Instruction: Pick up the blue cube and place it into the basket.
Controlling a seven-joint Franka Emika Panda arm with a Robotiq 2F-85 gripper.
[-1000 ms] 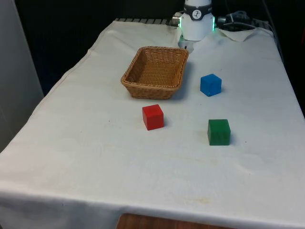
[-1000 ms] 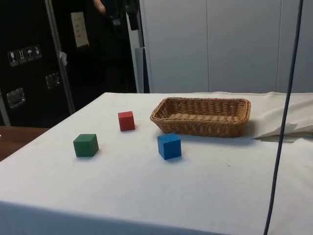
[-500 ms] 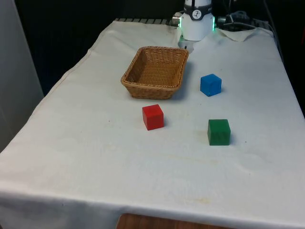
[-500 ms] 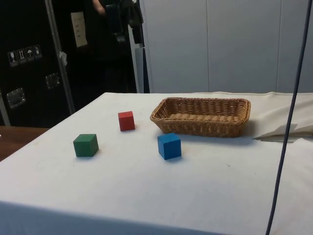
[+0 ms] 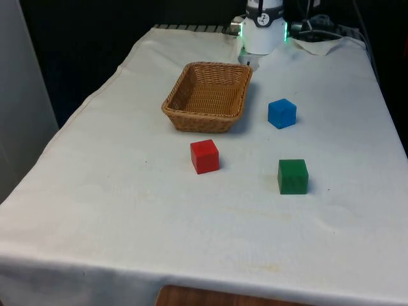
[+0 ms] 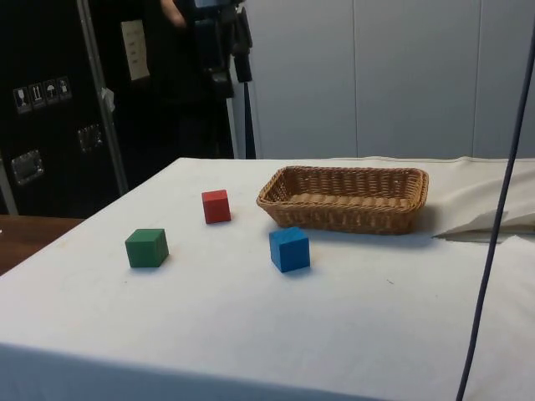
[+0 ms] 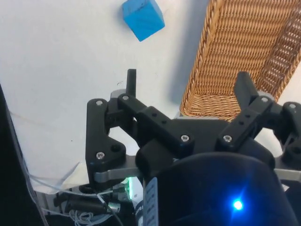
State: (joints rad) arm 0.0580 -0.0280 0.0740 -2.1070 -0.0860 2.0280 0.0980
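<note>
The blue cube point(image 5: 282, 113) sits on the white cloth, to the front view's right of the wicker basket point(image 5: 172, 105) and a short gap from it. The side view has the blue cube point(image 6: 289, 249) in front of the basket point(image 6: 343, 213). My gripper point(image 6: 232, 79) hangs high above the table's far side, dark against the cabinets. In the wrist view the gripper point(image 7: 188, 84) is open with nothing between its fingers; the blue cube point(image 7: 143, 19) lies well beyond the fingertips and the basket point(image 7: 235, 56) lies beside them.
A red cube point(image 5: 204, 156) lies in front of the basket and a green cube point(image 5: 293, 176) sits nearer the front edge, below the blue one. A cable point(image 6: 493, 251) hangs across the side view's right. Crumpled cloth lies by the robot's base point(image 5: 263, 35).
In the side view my gripper has come lower and shifted slightly rightward. The cubes and the basket have not moved.
</note>
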